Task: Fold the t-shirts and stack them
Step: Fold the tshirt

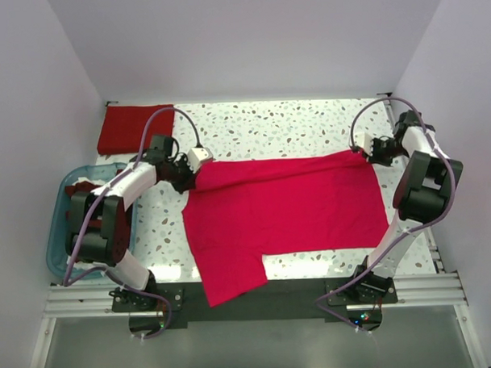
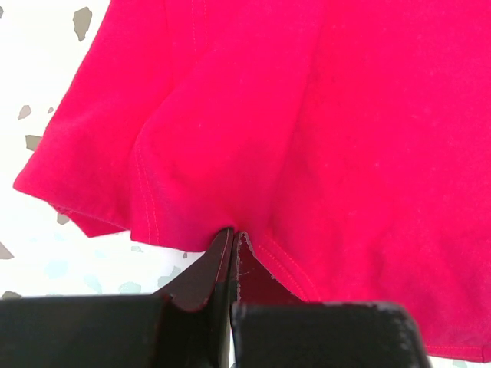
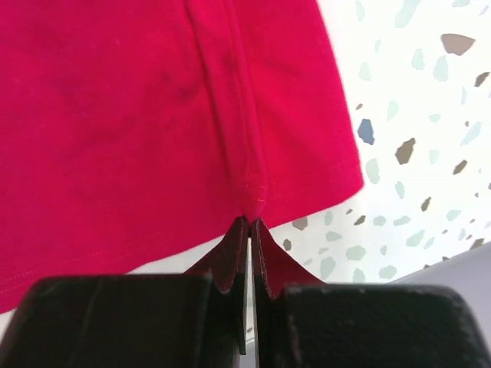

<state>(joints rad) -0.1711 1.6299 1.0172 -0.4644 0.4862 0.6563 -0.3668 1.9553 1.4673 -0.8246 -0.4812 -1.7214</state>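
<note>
Left fingers (image 2: 229, 239) sit right up at the lens, clamped tight on one far corner of the crimson t-shirt (image 1: 287, 207); right fingers (image 3: 244, 230) are pinched shut on the other far corner. Worktop (image 1: 308, 121) carries that shirt spread flat in the middle, then a blue tub (image 1: 58, 239) at the left edge with maroon shirts (image 1: 83, 188) inside, and a folded darker red t-shirt (image 1: 131, 127) far left.

Nothing readable is showing in any of the three views: no text, label, brand, number or sign
</note>
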